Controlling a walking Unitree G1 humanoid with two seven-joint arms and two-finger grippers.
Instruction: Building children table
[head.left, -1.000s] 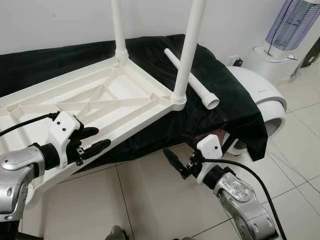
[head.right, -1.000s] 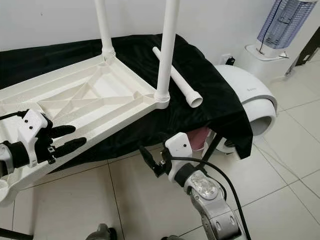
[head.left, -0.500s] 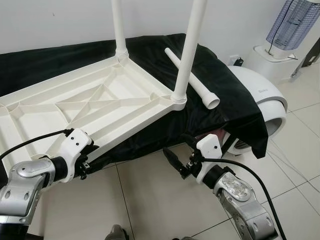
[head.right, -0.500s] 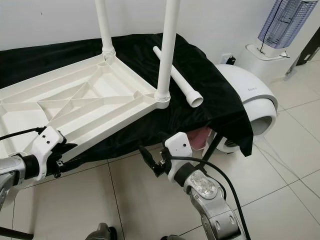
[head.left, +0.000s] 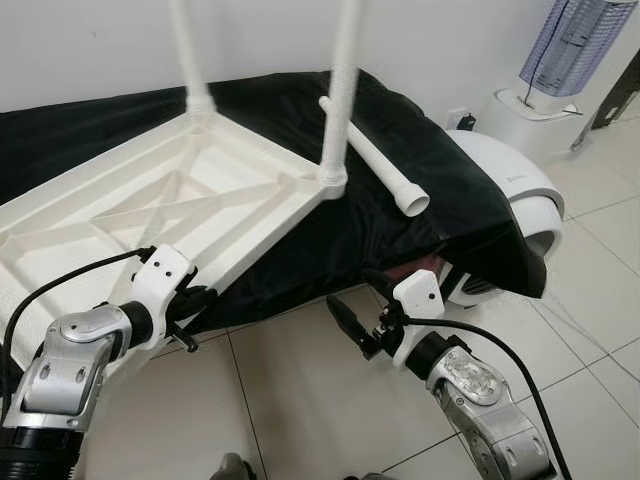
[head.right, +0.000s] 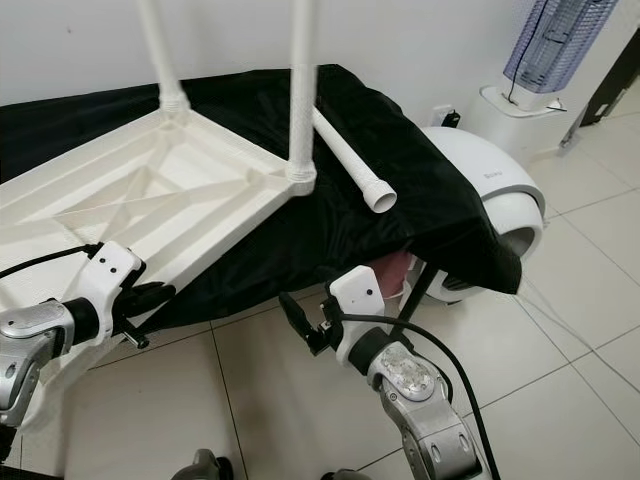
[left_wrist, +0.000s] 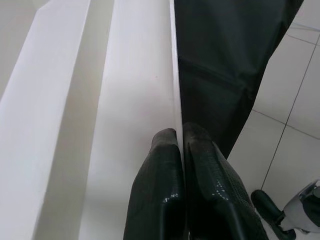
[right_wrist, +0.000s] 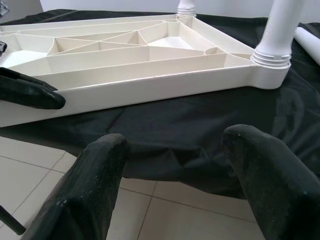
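Observation:
A white plastic table top (head.left: 200, 200) lies upside down on a surface covered by a black cloth (head.left: 440, 200). Two white legs (head.left: 345, 90) (head.left: 187, 50) stand upright in its far and right corner sockets. A third, loose leg (head.left: 375, 165) lies on the cloth just right of it. My left gripper (head.left: 195, 300) is at the table top's near edge, and in the left wrist view its fingers (left_wrist: 160, 165) are shut on the thin rim (left_wrist: 145, 75). My right gripper (head.left: 350, 325) hangs open over the floor in front of the cloth, holding nothing.
A white domed appliance (head.left: 510, 190) stands on the tiled floor (head.left: 300, 400) at the right, with a tall white and blue tower unit (head.left: 575, 45) behind it. The cloth's corner hangs down beside the dome. A wall runs behind the covered surface.
My left gripper came down from above the table top to its near edge and shut on the rim. The table top and its legs have swung to the left. The right arm is unchanged.

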